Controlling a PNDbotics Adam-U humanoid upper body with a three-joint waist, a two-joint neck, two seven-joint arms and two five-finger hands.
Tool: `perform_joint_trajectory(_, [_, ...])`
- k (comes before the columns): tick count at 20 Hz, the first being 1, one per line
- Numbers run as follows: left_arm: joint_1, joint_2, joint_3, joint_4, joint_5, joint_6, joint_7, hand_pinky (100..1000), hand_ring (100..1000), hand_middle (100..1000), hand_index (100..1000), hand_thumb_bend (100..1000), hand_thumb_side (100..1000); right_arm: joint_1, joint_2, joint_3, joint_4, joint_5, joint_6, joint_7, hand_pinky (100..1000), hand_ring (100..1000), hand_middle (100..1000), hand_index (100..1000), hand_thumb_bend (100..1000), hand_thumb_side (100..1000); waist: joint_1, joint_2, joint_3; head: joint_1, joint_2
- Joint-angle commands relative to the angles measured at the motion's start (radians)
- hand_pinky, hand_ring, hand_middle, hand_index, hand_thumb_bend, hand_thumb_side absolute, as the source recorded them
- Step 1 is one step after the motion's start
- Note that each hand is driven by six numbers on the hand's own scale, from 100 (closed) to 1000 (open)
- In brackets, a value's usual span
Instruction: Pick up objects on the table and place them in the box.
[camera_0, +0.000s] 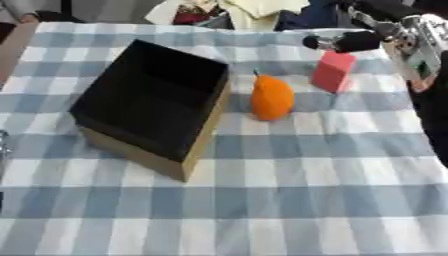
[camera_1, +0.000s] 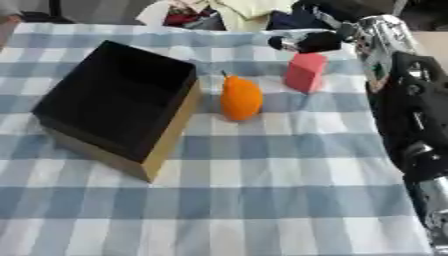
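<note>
A blue-and-white checked cloth (camera_0: 289, 190) covers the table. On its left part sits the box (camera_0: 149, 100), black inside with tan outer walls, open at the top. Just right of the box stands an orange fruit (camera_0: 272, 97), apart from it. Farther right and back is a pink block (camera_0: 333, 71). The right hand (camera_0: 343, 42) hovers just above the block; its fingers are spread.
</note>
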Motion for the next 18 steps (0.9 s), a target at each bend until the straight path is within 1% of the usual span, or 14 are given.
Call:
perform_joint_trajectory(1, [-0.008, 0.008, 0.000, -0.015, 0.002, -0.001, -0.004, 469, 596, 573, 687, 133, 816, -0.033, -0.014, -0.017, -0.002, 0.000, 0.033, 0.062, 969, 987, 934, 1000, 581, 980, 0.001, -0.024, 0.002, 0.001, -0.012])
perform_joint_trajectory(2, [-0.008, 0.009, 0.000, -0.015, 0.002, 0.000, -0.005, 469, 596, 573, 687, 132, 816, -0.036, -0.014, -0.021, 0.000, -0.005, 0.042, 0.078, 970, 988, 932, 1000, 571, 952, 0.001, -0.024, 0.002, 0.001, -0.012])
perform_joint_trajectory(4, [-0.008, 0.009, 0.000, -0.015, 0.001, 0.001, -0.006, 468, 597, 573, 687, 131, 815, -0.040, -0.014, -0.028, 0.003, -0.019, 0.057, 0.105, 973, 988, 930, 1000, 560, 943, 0.000, -0.025, 0.002, 0.002, -0.014])
perform_joint_trajectory(5, [-0.007, 0.010, -0.001, -0.015, 0.001, 0.001, -0.007, 468, 597, 573, 687, 130, 815, -0.042, -0.015, -0.030, 0.003, -0.028, 0.062, 0.116, 974, 989, 931, 1000, 533, 900, 0.000, -0.025, 0.002, 0.002, -0.014])
perform_joint_trajectory(6, [-0.007, 0.010, -0.001, -0.015, 0.000, 0.001, -0.009, 468, 597, 573, 687, 130, 815, -0.044, -0.017, -0.032, 0.003, -0.034, 0.067, 0.126, 974, 990, 932, 1000, 531, 894, -0.001, -0.025, 0.002, 0.003, -0.015])
perform_joint_trajectory(7, [-0.007, 0.011, -0.001, -0.015, -0.001, 0.001, -0.010, 468, 597, 573, 686, 129, 814, -0.045, -0.019, -0.033, 0.005, -0.037, 0.072, 0.135, 974, 991, 936, 1000, 509, 857, -0.001, -0.025, 0.001, 0.004, -0.015])
perform_joint_trajectory(11, [-0.006, 0.013, 0.000, -0.015, -0.003, 0.002, -0.012, 468, 597, 573, 686, 122, 805, -0.051, -0.029, -0.039, 0.012, -0.023, 0.097, 0.151, 982, 997, 949, 1000, 478, 755, -0.004, -0.026, 0.001, 0.006, -0.019])
perform_joint_trajectory(12, [-0.006, 0.014, 0.000, -0.015, -0.004, 0.002, -0.013, 468, 597, 573, 686, 118, 801, -0.052, -0.031, -0.039, 0.013, -0.019, 0.099, 0.153, 986, 997, 950, 1000, 448, 683, -0.005, -0.026, 0.001, 0.007, -0.019])
perform_joint_trajectory(13, [-0.006, 0.014, 0.000, -0.015, -0.005, 0.002, -0.014, 467, 597, 573, 686, 116, 799, -0.052, -0.033, -0.039, 0.015, -0.016, 0.097, 0.155, 990, 996, 951, 1000, 436, 656, -0.006, -0.026, 0.001, 0.008, -0.019])
perform_joint_trajectory(17, [-0.005, 0.016, 0.001, -0.015, -0.011, 0.003, -0.018, 467, 597, 573, 685, 110, 791, -0.051, -0.041, -0.040, 0.026, -0.029, 0.089, 0.172, 1000, 994, 948, 1000, 405, 583, -0.008, -0.026, -0.001, 0.009, -0.019])
perform_joint_trajectory(18, [-0.005, 0.017, 0.001, -0.015, -0.012, 0.003, -0.018, 467, 597, 573, 685, 109, 790, -0.051, -0.044, -0.039, 0.030, -0.034, 0.088, 0.177, 1000, 995, 948, 1000, 405, 578, -0.009, -0.027, -0.001, 0.010, -0.019])
